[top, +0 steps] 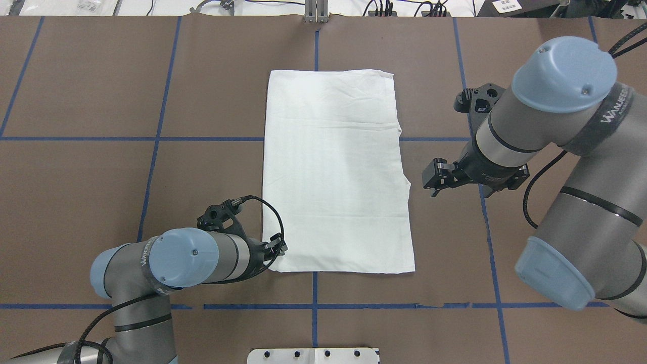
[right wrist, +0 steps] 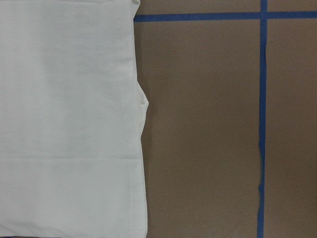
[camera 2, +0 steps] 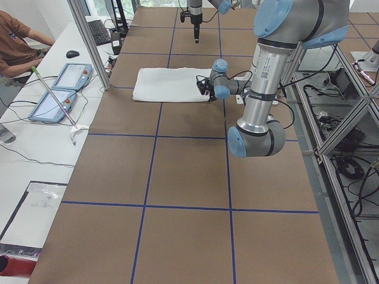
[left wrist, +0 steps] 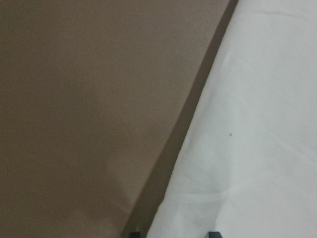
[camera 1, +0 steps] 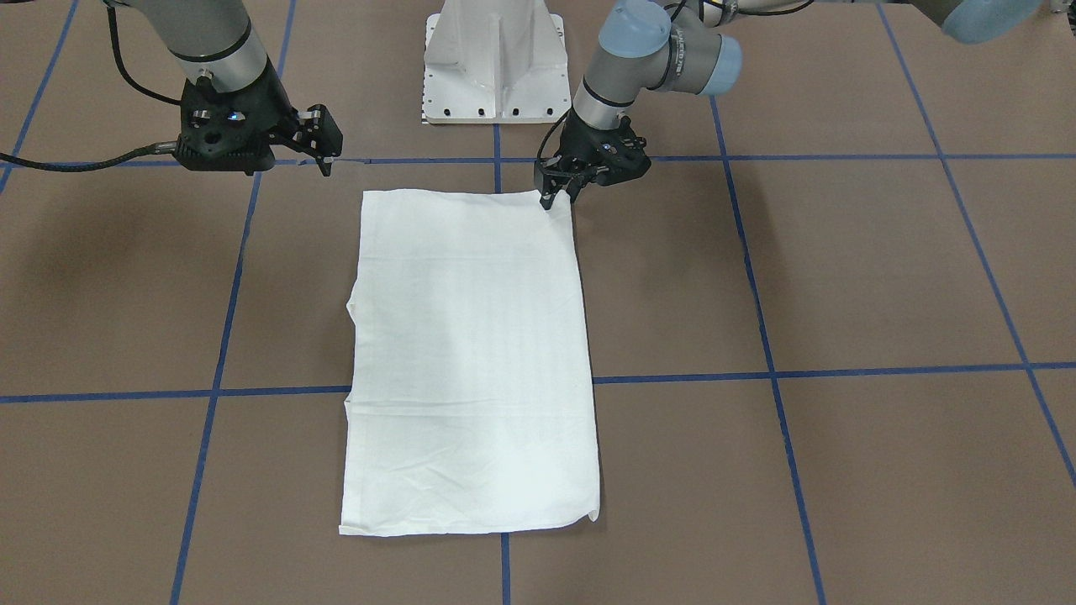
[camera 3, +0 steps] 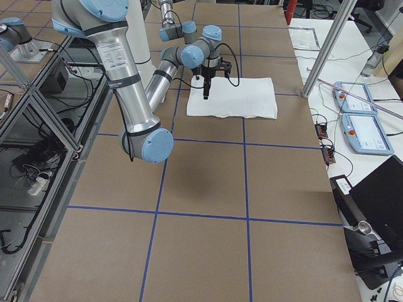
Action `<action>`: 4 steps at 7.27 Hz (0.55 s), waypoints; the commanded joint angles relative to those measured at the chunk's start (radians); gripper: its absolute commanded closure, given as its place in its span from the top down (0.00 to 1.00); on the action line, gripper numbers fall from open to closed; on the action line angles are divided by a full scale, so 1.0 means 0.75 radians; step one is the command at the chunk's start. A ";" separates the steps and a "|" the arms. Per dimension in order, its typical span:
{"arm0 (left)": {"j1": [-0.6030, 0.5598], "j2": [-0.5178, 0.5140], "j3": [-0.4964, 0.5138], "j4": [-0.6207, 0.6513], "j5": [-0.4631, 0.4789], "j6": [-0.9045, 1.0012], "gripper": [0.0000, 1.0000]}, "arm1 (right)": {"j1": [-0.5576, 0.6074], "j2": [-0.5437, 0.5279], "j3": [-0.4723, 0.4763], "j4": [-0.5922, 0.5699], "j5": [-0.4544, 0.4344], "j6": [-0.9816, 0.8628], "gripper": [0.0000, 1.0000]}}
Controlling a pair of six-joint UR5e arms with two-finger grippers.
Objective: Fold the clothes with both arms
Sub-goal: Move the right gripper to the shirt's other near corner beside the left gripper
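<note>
Shirt flat on table, left tool at its corner

White folded shirt (top: 336, 172), plain side up, lies as a long rectangle mid brown table (top: 76, 202). Left black two-finger tool (top: 279, 251) sits at the corner nearest the robot, jaws apart astride the cloth edge. Right black tool (top: 433, 188) hangs beside the opposite long edge, clear of the cloth; it is fully open.

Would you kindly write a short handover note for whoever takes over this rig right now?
Black two-finger left gripper: jaws open, straddling the robot-side left corner of the large white shirt.
Black two-finger right gripper: over bare brown table beside the shirt's right edge, holding nothing; jaws fully open.
Done: shirt folded into a flat rectangle, plain side up, mid-table.
Left: probably grip the corners and fold again.
</note>
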 commanded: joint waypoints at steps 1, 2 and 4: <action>0.000 -0.005 0.001 0.001 0.004 -0.001 0.50 | 0.000 0.000 -0.001 0.000 0.000 0.000 1.00; 0.000 -0.005 0.001 0.001 0.004 -0.001 0.43 | -0.002 0.000 -0.001 0.000 0.004 0.002 1.00; -0.002 -0.015 0.001 0.001 0.004 -0.001 0.18 | -0.002 0.002 -0.003 0.000 0.008 0.004 1.00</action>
